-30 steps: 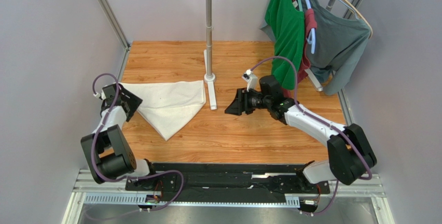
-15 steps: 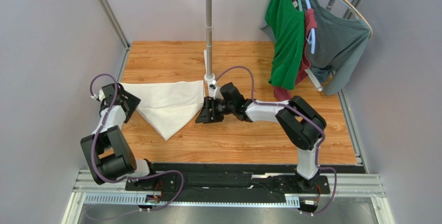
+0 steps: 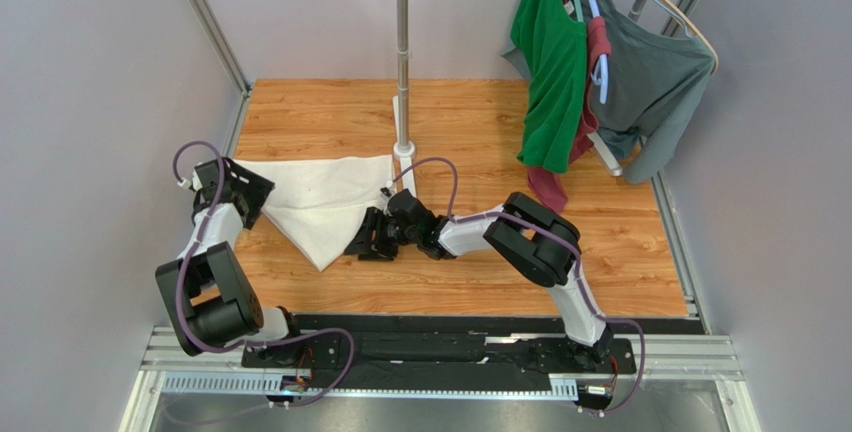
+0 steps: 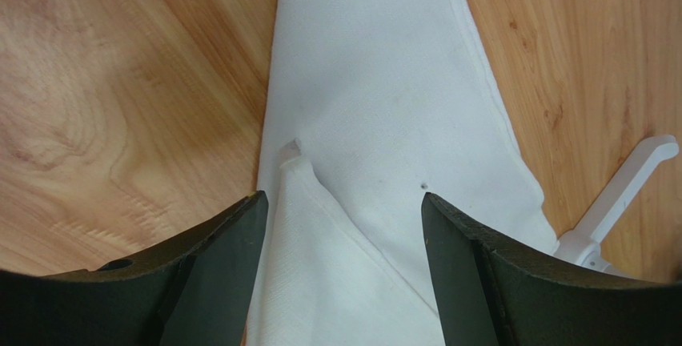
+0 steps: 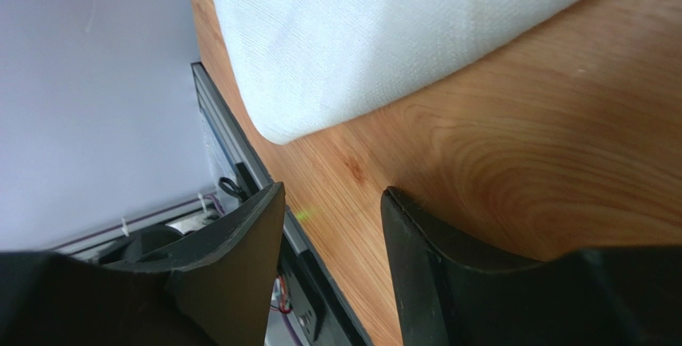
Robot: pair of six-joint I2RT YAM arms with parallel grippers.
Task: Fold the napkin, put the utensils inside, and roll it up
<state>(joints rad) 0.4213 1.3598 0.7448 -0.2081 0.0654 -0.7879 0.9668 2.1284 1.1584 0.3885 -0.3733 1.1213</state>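
The white napkin [image 3: 322,202] lies folded into a triangle on the left of the wooden table, its point toward the near edge. My left gripper [image 3: 243,196] sits at the napkin's left corner, open. In the left wrist view its jaws [image 4: 344,202] straddle a raised fold of the napkin [image 4: 384,114] without pinching it. My right gripper [image 3: 362,242] is low over the wood by the napkin's lower right edge, open and empty. The right wrist view has the gripper [image 5: 332,194] just short of the napkin's edge [image 5: 376,34]. The utensils are out of view.
A white pole stand [image 3: 403,72] rises behind the napkin's right corner, and its foot [image 4: 628,198] shows in the left wrist view. A green shirt [image 3: 550,62], a grey shirt [image 3: 655,82] and a red cloth [image 3: 545,187] hang at the back right. A black rail [image 3: 450,337] borders the near edge.
The right arm has swung left across the table, from mid-table past the stand's foot down to the napkin's lower right edge. The left gripper stayed at the napkin's corner and opened a little wider.
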